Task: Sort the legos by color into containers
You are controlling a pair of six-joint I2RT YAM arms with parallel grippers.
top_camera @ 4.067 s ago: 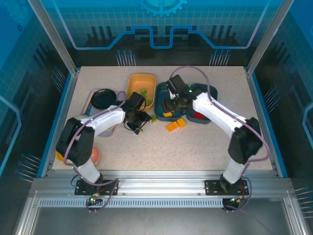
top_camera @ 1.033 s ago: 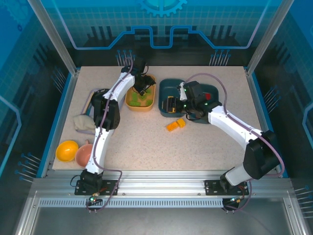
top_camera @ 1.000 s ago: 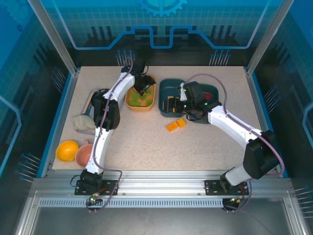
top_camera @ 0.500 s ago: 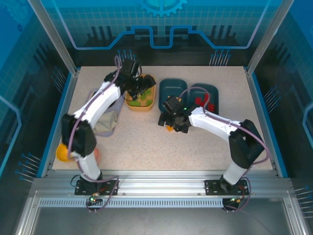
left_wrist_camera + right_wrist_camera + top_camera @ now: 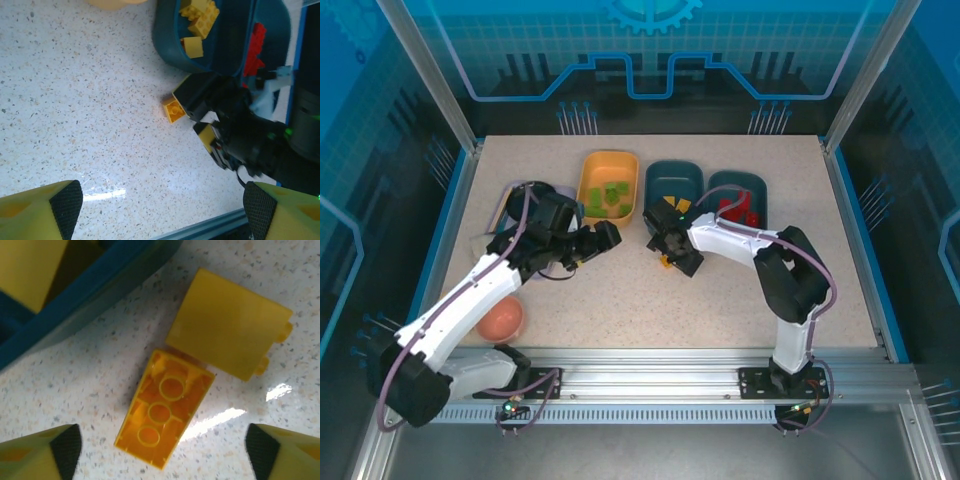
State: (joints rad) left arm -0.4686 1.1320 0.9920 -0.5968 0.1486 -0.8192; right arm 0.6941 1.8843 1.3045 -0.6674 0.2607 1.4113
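Speckled worktop (image 5: 620,310) bears a yellow tub (image 5: 610,156) of green bricks (image 5: 611,196), a teal tub (image 5: 673,166) of yellow ones, a second teal tub (image 5: 760,186) of red — left claw (image 5: 609,235) and right claw (image 5: 669,258) gape empty, the right over two loose yellow bricks (image 5: 167,407).

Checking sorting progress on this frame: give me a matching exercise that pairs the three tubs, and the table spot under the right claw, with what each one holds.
Column 1
1. yellow-orange tub
2. middle teal tub
3. right teal tub
4. table under the open right claw

Column 2
A. red legos
B. two loose yellow legos
C. green legos
D. several yellow legos inside a wall

Pairs: 1-C, 2-D, 3-A, 4-B
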